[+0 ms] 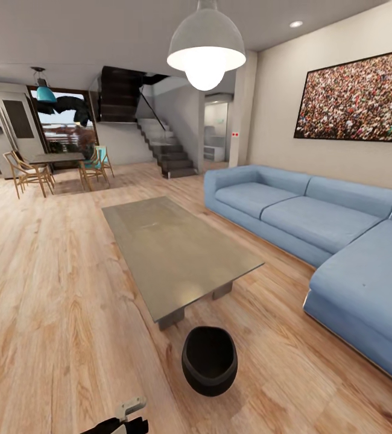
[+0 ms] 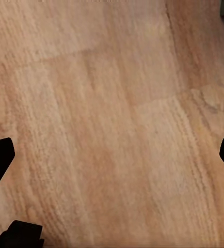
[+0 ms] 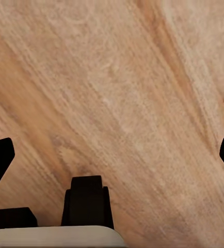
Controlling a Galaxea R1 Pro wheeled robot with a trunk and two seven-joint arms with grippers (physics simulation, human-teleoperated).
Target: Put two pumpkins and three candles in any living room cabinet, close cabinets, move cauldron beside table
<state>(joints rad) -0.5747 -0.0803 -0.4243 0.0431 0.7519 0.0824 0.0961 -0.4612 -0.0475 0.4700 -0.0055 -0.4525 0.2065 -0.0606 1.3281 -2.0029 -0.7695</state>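
Clearly both my left gripper (image 2: 112, 155) and right gripper (image 3: 112, 155) hang spread, empty; rolling forward could knock the cauldron (image 1: 209, 360), low centre, on the floor by the coffee table (image 1: 178, 253).

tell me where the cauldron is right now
In the head view the cauldron sits on the wooden floor just off the near end of the grey coffee table, with the blue sofa to its right.
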